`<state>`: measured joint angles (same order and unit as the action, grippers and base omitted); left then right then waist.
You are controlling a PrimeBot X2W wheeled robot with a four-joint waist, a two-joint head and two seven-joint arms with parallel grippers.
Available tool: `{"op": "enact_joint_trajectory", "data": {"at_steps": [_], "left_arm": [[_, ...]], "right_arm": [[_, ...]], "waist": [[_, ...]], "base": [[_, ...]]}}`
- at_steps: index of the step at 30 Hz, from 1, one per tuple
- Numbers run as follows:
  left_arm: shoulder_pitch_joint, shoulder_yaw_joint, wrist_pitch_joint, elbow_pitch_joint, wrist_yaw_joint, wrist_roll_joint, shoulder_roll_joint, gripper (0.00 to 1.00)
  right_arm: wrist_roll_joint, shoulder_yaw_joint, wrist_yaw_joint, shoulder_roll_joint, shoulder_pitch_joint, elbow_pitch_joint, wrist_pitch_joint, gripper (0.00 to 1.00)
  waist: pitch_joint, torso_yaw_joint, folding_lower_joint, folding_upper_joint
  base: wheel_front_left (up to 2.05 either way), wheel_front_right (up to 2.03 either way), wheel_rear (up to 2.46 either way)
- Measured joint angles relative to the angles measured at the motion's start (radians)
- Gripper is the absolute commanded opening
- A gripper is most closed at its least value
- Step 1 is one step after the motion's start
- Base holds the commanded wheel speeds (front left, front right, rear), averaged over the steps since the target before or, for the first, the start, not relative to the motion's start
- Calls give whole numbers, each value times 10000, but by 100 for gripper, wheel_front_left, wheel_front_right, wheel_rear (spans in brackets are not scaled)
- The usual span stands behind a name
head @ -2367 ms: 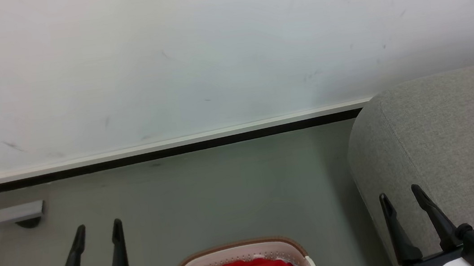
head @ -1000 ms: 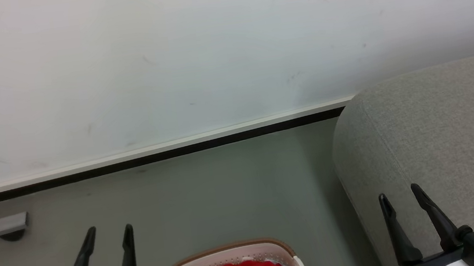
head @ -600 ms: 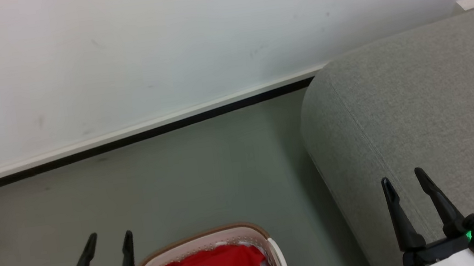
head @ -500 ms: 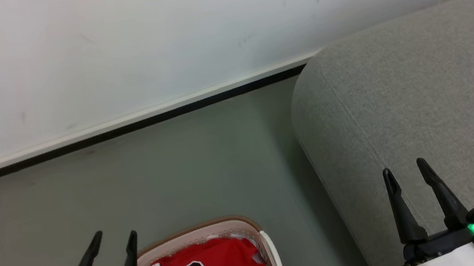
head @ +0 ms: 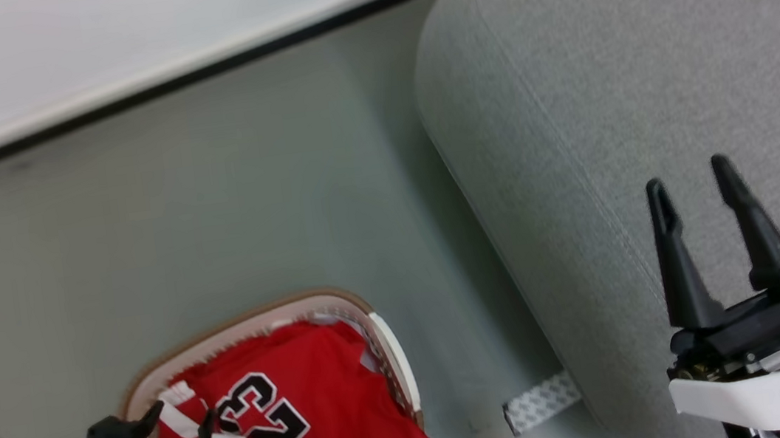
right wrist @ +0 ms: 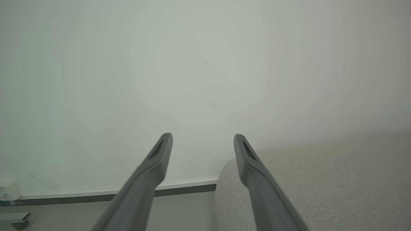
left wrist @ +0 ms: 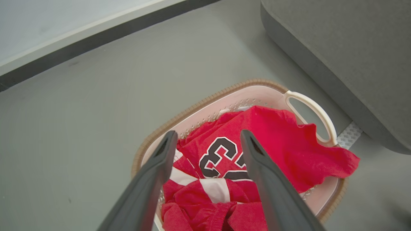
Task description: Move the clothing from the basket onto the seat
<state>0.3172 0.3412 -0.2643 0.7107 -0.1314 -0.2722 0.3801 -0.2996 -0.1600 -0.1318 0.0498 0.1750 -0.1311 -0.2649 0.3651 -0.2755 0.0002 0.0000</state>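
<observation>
- Two grippers are in play, and both stand with fingers spread and nothing between them.
- Your left gripper [head: 183, 415] has tipped down toward the basket [head: 225, 327]. Half a second ago its fingers lay over bare floor [head: 172, 201] beside the rim. In the head view their tips now cross the red jersey [head: 305, 378].
- In the left wrist view the jersey lies between and beyond the fingers. As far as you can judge from there, they hang above the cloth, not in it.
- Your right gripper [head: 690, 175] sits higher and larger in the head view than before, over the sofa [head: 638, 54]. Part of that shift belongs to the camera.
- Your head has bent down and turned, so the wall [head: 115, 44] has shrunk to a strip at the top and far more of the basket shows. Read that as camera motion; the basket itself looks unmoved.
- The jersey is still in the basket. It is crumpled with its number facing up, and one flap hangs over the rim on the sofa side.
- The sofa stands just beside the basket, across a narrow band of floor that carries a patterned strip of tape [head: 540, 401].
- What this means for you: the reach has begun, but nothing is grasped. The likely next move is to lower the left gripper onto a bunched fold and close. The carry to the sofa should be short.
</observation>
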Motion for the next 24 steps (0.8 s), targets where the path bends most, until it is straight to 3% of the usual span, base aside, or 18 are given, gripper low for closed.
{"op": "enact_joint_trajectory", "data": {"at_steps": [12,24], "left_arm": [[1919,3118,336,2493,0,-1342,1118,100],[3312,5563,869,3091,8,-2357,1820,100]], "right_arm": [[-276,-171,0,4,564,-1822,0,100],[-855,-305,0,6,661,-2364,2,100]], "waist": [[2284,-680,1,0],[3754,-1590,0,0]], "base": [[0,0,0],[0,0,0]]}}
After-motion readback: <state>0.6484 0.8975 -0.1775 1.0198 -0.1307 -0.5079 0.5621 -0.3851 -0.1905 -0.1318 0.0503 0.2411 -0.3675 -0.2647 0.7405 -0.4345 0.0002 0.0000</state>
